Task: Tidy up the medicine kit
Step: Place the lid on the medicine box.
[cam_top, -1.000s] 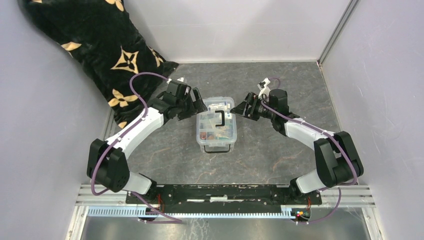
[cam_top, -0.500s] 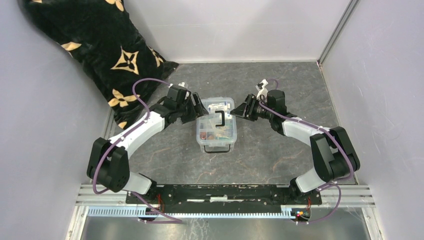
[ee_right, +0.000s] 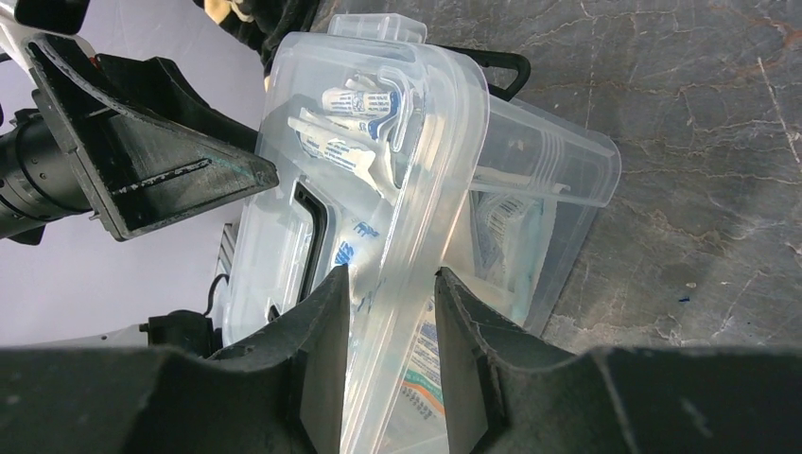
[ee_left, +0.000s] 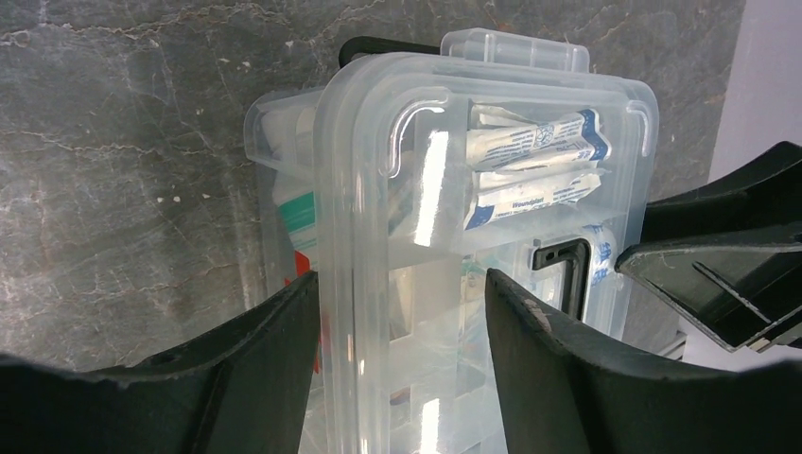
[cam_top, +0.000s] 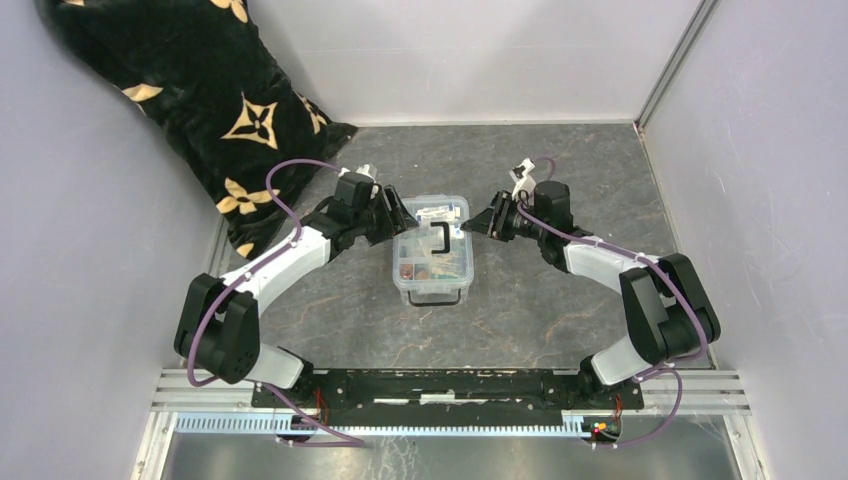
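The medicine kit (cam_top: 432,255) is a clear box with its lid and black handle (cam_top: 440,238) on top, at the middle of the table. My left gripper (cam_top: 393,222) is open at the box's far left side. In the left wrist view (ee_left: 399,284) its fingers stand wide on either side of the lid's rim (ee_left: 359,189). My right gripper (cam_top: 478,224) is at the far right side. In the right wrist view (ee_right: 392,275) its fingers are pinched close on the lid's edge (ee_right: 426,161). Plasters and packets show through the plastic.
A black cushion with gold flowers (cam_top: 200,110) leans in the back left corner, just behind my left arm. Grey walls close in the table on three sides. A metal rail (cam_top: 450,385) runs along the near edge.
Both grippers have stayed at the kit's sides. The right gripper's fingers have narrowed onto the lid's edge. The kit has stayed in place.
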Robot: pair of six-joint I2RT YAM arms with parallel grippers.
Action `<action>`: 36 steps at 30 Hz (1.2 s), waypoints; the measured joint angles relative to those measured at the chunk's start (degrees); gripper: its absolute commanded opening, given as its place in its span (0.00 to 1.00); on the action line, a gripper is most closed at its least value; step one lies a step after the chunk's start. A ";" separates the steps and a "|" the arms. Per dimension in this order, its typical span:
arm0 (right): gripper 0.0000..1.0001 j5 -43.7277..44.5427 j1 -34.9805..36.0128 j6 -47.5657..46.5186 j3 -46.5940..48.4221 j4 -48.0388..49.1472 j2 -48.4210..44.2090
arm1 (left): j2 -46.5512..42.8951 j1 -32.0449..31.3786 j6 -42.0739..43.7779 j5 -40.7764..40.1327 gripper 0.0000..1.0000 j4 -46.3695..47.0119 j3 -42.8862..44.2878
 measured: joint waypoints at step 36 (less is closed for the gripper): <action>0.66 3.17 0.31 -7.10 6.54 -15.34 -2.51 | -0.37 0.07 2.21 -6.40 0.83 -12.35 7.02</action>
